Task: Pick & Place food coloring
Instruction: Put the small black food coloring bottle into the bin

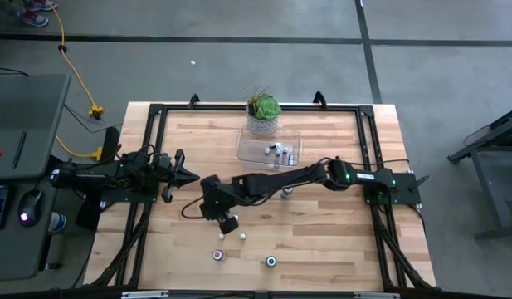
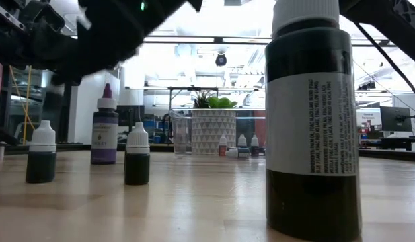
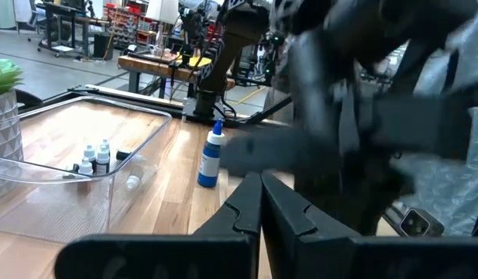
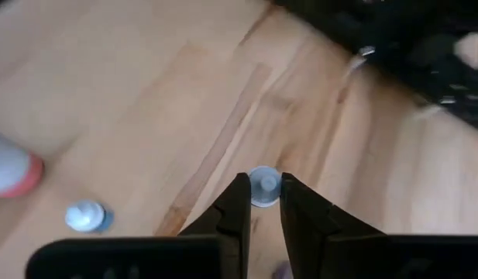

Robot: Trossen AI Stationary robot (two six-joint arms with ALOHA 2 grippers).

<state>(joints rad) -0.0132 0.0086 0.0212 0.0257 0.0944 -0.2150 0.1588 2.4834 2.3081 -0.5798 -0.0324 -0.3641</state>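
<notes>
Held bottle: a small white-capped food coloring bottle [image 4: 263, 187] sits between the right tool's two dark fingers, its cap seen end-on from the wrist.
Right tool [image 4: 261, 203]: clenched on that bottle, fingers [image 4: 237, 203] pressed against both sides of the cap; in the high view it [image 1: 227, 221] hangs over the near-middle of the desk at the end of the outstretched right arm.
Loose bottles near the right tool: one white-capped bottle [image 1: 241, 236] just beside it on the desk; a red-tinted one [image 1: 217, 255] and a blue one [image 1: 271, 262] a little further toward the desk's near edge.
Low view bottles: a tall dark bottle [image 2: 312, 121] with a white label up close; two short dark bottles with white caps [image 2: 42, 152] [image 2: 137, 154]; a purple bottle [image 2: 105, 126] behind them, all upright.
Blue bottle: stands upright [image 3: 212, 158] on the desk beyond the left tool, just beside the tray.
Tray: clear plastic tray [image 1: 251, 151] well beyond the right tool, toward the far edge, with several tiny bottles [image 1: 278, 151] inside.
Plant: small potted plant [image 1: 263, 113] touching the tray's far side.
Left tool [image 1: 187, 175]: fingers shut together, empty, hovering beside the right arm's wrist.
Desk: pale wooden planks [image 1: 322, 241] in a black frame.
</notes>
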